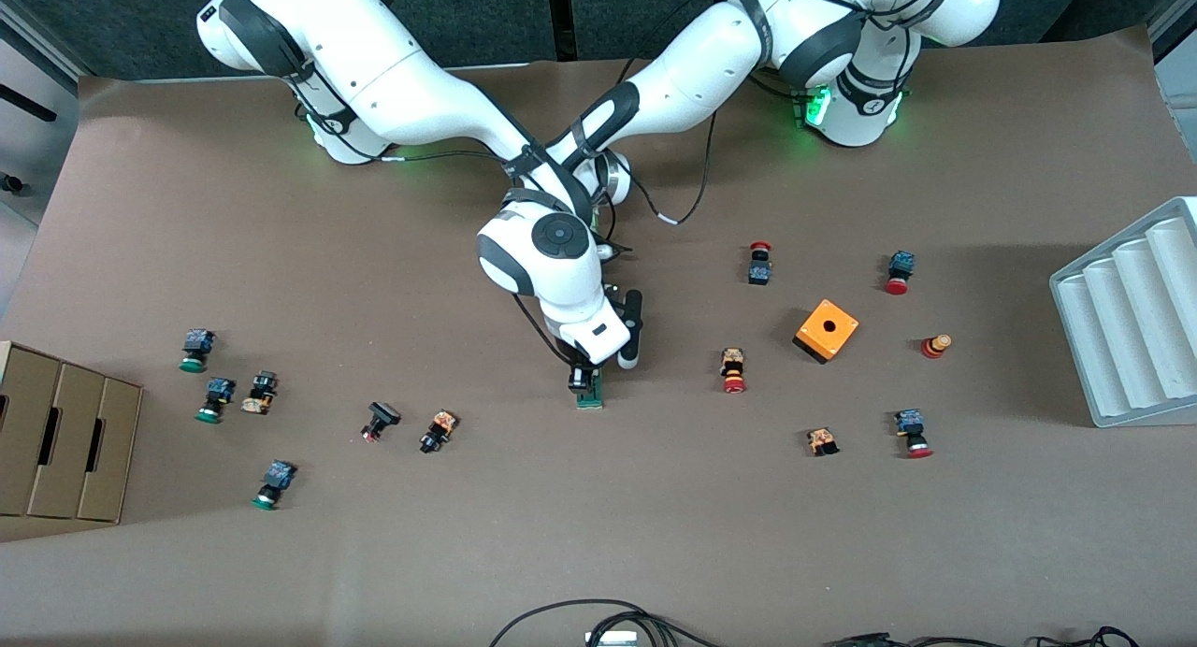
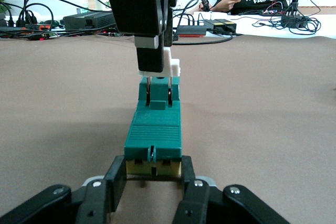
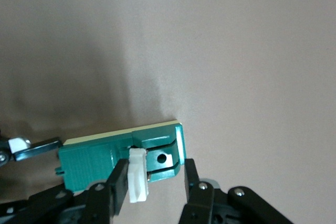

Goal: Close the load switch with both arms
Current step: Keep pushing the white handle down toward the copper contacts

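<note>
Two arms meeting mid-table over load switch [image 1: 589,392], held up in left hand. Left hand [image 2: 153,174] pinching switch's base end, apparently bracing it against sliding. Right hand [image 3: 155,182] touching white handle [image 3: 137,182], seemingly readying push to close it.

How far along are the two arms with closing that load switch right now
Done: both arms have reached the load switch mid-table. The left gripper is shut on its end, bracing the body. In hand: the right gripper sits at the white handle, which one of its fingers touches. Left: the handle looks raised off the green body, so pushing it home seems yet to finish.
</note>
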`<state>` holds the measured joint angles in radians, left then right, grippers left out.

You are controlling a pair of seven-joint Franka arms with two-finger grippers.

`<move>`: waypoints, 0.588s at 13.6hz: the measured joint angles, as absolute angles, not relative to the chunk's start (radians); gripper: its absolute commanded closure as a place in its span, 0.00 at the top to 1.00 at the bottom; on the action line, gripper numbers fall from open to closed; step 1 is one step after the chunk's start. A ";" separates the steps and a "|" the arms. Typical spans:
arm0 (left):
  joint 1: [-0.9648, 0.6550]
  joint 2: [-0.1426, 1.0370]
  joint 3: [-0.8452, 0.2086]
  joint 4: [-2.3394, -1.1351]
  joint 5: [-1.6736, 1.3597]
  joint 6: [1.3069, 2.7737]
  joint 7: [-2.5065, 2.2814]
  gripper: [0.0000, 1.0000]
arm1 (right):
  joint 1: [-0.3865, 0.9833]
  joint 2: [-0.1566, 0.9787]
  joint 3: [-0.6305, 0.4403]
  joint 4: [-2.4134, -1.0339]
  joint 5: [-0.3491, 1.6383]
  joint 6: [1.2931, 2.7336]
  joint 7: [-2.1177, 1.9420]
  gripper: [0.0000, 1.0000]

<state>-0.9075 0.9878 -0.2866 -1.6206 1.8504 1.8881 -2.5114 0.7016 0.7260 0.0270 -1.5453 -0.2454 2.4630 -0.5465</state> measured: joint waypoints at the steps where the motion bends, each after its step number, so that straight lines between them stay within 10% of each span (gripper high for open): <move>1: -0.907 0.988 -0.287 -1.621 1.850 1.888 -2.511 0.21 | 0.702 0.726 0.027 -1.545 -0.245 2.463 -0.547 0.49; 8: -0.907 0.988 -0.287 -1.621 1.850 1.888 -2.511 0.21 | 0.701 0.729 0.024 -1.533 -0.245 2.463 -0.547 0.48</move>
